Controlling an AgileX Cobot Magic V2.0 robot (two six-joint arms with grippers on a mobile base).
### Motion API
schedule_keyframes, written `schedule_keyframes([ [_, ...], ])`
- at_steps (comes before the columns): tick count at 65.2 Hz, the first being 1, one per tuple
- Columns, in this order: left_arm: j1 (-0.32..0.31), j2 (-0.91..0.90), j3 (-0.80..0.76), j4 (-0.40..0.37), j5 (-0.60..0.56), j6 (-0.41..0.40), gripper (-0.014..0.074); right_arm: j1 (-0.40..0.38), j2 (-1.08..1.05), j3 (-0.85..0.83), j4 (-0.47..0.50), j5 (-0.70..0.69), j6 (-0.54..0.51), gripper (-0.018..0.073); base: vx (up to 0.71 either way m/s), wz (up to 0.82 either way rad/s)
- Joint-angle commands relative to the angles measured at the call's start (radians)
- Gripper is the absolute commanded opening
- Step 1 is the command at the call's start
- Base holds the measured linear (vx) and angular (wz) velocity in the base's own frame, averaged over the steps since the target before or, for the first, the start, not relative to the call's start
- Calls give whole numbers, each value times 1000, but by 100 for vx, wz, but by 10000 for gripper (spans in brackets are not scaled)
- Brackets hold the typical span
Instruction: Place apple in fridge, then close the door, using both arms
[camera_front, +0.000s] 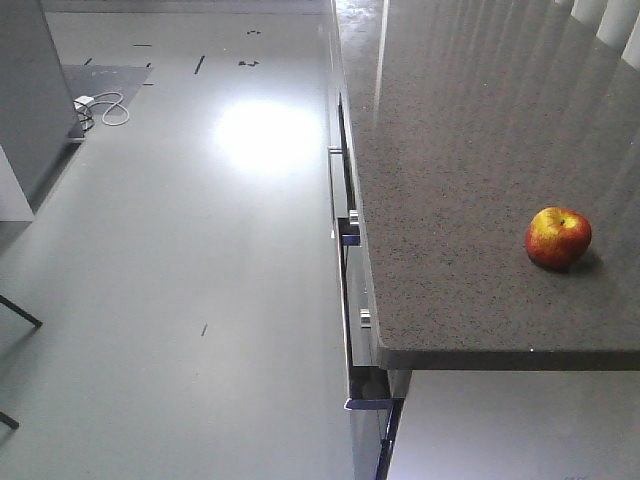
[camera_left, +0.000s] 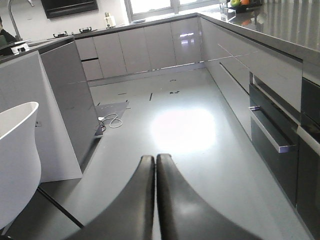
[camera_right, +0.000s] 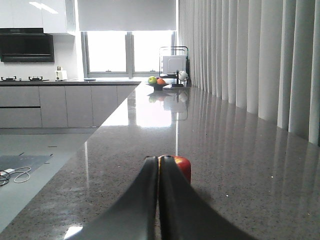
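Speckled counter (camera_front: 450, 150), white chair (camera_left: 17, 160), fruit bowl (camera_right: 158, 87)

No text, label, brand, number or sign can be read in any of the views. The small dark marks (camera_front: 246, 63) on the glossy pale grey floor (camera_front: 180, 300) are too small and blurred to tell whether they are characters.
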Motion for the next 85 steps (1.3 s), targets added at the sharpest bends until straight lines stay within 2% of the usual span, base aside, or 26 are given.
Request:
schedule_keyframes([
  [1, -4, -14, -17, -1, -78, -7, -6, -4, -12, -4, -8, -74, -5, -3, 0, 0],
  [85, -4, -14, -17, -1, -78, -7, -6, -4, -12, -5, 1, -83, 2, -3, 0, 0],
])
